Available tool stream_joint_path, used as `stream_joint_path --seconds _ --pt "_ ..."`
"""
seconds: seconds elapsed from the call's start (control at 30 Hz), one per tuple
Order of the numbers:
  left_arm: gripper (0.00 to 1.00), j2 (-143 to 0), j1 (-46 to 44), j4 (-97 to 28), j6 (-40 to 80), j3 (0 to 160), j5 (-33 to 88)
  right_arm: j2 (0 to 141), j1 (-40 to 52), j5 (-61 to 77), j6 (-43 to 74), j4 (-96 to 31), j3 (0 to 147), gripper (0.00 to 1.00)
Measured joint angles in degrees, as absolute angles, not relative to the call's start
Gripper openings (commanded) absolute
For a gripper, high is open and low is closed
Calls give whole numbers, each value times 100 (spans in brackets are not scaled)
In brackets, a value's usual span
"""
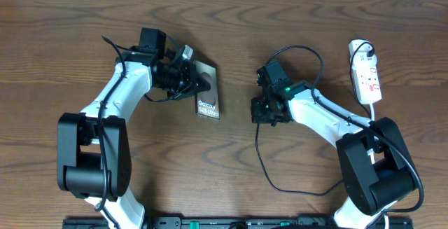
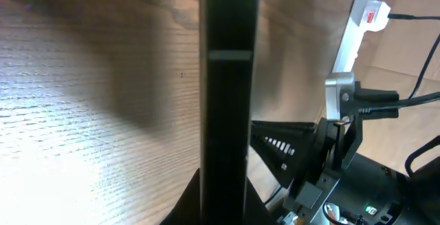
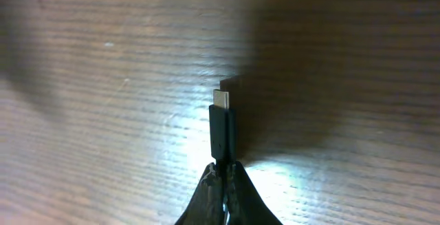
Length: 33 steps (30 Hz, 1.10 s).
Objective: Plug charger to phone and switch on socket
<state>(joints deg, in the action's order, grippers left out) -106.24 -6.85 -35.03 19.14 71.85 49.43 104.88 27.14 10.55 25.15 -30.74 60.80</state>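
Near table [image 1: 294,19] centre, left gripper [image 1: 196,82] is clamped on the phone [image 1: 208,96], seen edge-on in the left wrist view. To its right and apart from it, right gripper [image 3: 223,173] is pinched together on the charger [image 3: 222,129]. Plug tip sticks out past the fingertips over bare wood, and the cable loops toward the near edge. Socket [image 1: 367,75] lies along the right edge, far end.

The left pincer [image 1: 198,82] hides part of the phone [image 1: 209,101], and the switch on the socket [image 1: 367,78] is too small to read
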Motion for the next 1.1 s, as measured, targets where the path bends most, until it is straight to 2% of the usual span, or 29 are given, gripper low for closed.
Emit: stream_joint_path --seconds 0.23,0.43,0.6,0.8,1.1 --pt "7 -10624 -685 -3387 1927 7185 4943 10488 2578 2156 1859 -3114 6080 1" --pt "7 -10604 -622 -2744 1959 7185 5284 10383 1695 4285 779 -3371 6080 1" --pt "7 -10287 -340 -2152 2209 7185 5677 10333 1494 5714 47 -3570 6080 1" --pt "7 -9605 73 -1756 2512 7185 6145 10331 1787 6888 -755 -3638 6080 1" --pt "7 -9406 585 -1761 2596 7185 6796 9953 2593 7181 -1221 -3616 6080 1"
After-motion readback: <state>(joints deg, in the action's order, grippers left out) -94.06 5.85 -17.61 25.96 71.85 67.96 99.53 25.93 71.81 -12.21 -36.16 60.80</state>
